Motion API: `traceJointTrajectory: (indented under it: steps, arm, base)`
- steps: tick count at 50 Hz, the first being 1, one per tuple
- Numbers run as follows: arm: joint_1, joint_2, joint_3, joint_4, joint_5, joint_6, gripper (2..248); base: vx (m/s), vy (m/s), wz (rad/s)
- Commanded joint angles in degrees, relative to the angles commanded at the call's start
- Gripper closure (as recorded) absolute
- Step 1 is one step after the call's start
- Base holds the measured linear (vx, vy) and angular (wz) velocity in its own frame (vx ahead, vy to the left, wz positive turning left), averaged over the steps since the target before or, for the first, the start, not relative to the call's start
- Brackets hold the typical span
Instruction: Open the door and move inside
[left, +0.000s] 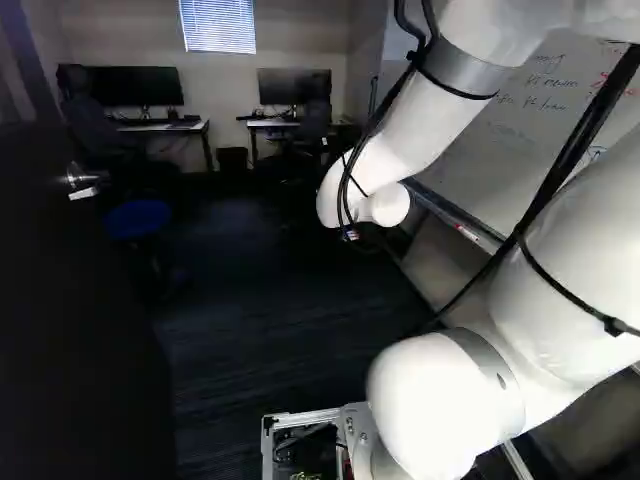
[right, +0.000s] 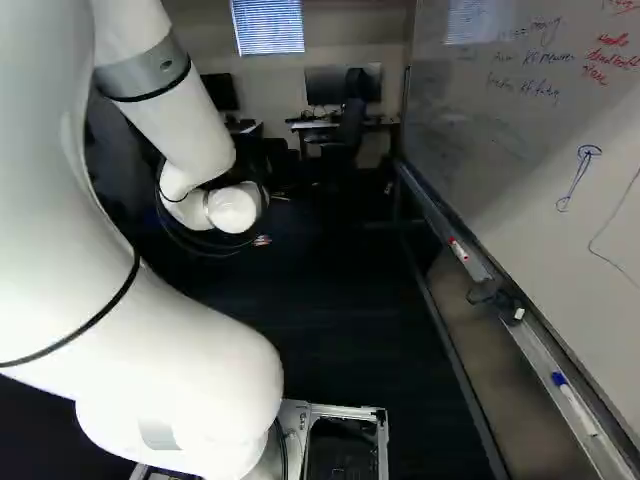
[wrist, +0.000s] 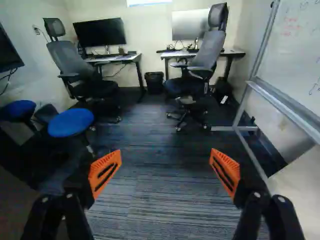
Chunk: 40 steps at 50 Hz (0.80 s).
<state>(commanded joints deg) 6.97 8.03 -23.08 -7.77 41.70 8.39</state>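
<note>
One stage looks done, one part-done: door (left: 75, 320) stands open around 9 o'clock in the left base view, metal handle (left: 84, 181) between 9 and 10, end effector (wrist: 166, 162) wide open, holding nothing, probably just driving further in toward 12 left.

The arm (left: 400, 130) was white, with smooth, rounded shapes. The lowest joint (left: 430, 410) carried a grey ring (left: 495, 370); above this joint ran black cables (left: 575, 150) and a thin black strap (left: 612, 326). Beside it was a silver metal frame (left: 300, 418). The black gripper (wrist: 165, 160) had orange, slotted pads (wrist: 111, 158) and small round screws (wrist: 257, 194).
</note>
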Motion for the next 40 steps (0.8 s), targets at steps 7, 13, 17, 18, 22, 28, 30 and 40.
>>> traceJointTrajectory:
  steps: [7,13,17,18,22,28,30,40]
  arm:
    - [0.00,0.00,0.00,0.00,0.00,0.00,3]
    - [0.00,0.00,0.00,0.00,0.00,0.00,3]
    - [0.00,0.00,0.00,0.00,0.00,0.00,3]
    - [0.00,0.00,0.00,0.00,0.00,0.00,3]
    - [0.00,0.00,0.00,0.00,0.00,0.00,3]
    - [0.00,0.00,0.00,0.00,0.00,0.00,3]
    - [0.00,0.00,0.00,0.00,0.00,0.00,3]
    - [0.00,0.00,0.00,0.00,0.00,0.00,3]
  base:
    - [0.172,-0.007,0.011]
    - [0.173,0.004,-0.003]
    - [0.193,0.015,-0.019]
    - [0.182,0.015,-0.003]
    - [0.185,0.003,-0.022]
    - [0.199,0.004,-0.015]
    - [0.203,0.005,-0.021]
    - [0.195,0.006,-0.020]
